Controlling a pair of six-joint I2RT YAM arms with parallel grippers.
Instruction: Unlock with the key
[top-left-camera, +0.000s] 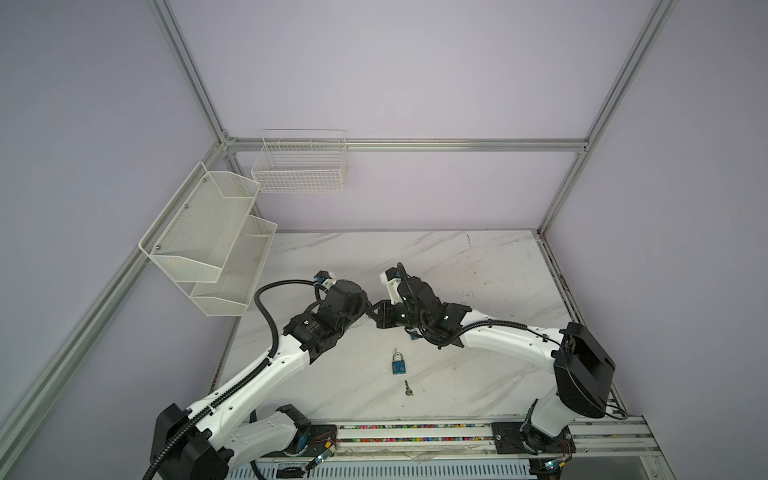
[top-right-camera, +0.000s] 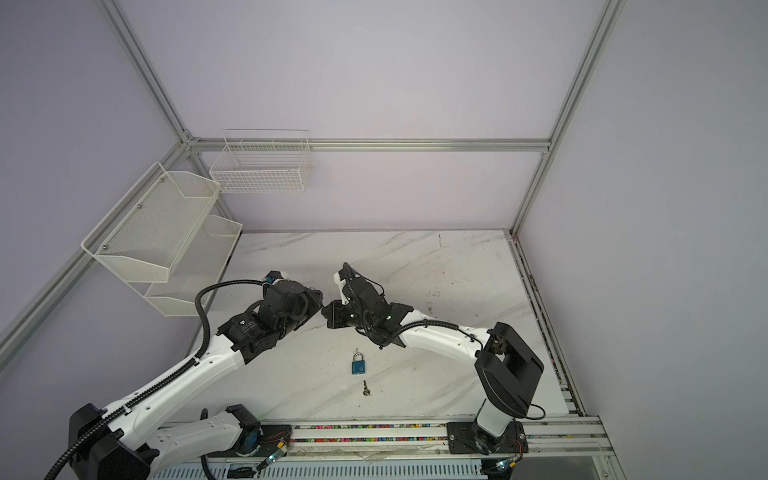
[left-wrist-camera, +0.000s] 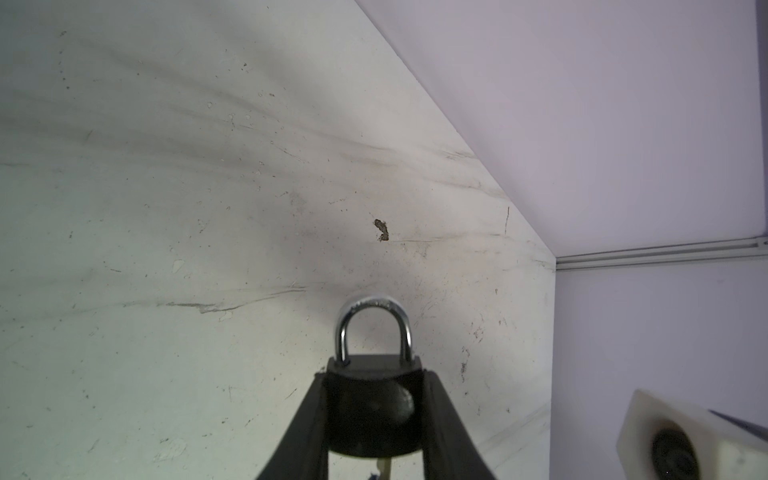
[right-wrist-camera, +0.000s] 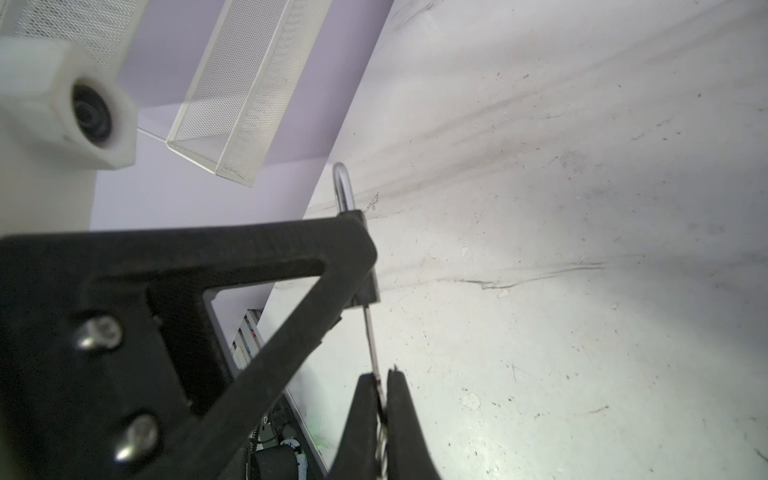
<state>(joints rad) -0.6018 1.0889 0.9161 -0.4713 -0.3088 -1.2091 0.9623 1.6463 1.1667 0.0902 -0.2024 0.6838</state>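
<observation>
Black padlock (left-wrist-camera: 365, 415) gripped by body in part-open left gripper (left-wrist-camera: 376, 376), above table (left-wrist-camera: 166, 208), shackle (left-wrist-camera: 374, 307) pointed away from wrist. Key (right-wrist-camera: 370, 332) pinched in closed right gripper (right-wrist-camera: 381, 376), shaft in line with padlock's long axis, tip at its base.

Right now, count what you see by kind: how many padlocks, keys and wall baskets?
Padlocks: 3 (black padlock in the left tool, two blue padlocks on the table)
Keys: 2 (held key in the right tool, loose key on the table)
Wall baskets: 2 (mesh rack, wire basket)
Total: 7
</observation>
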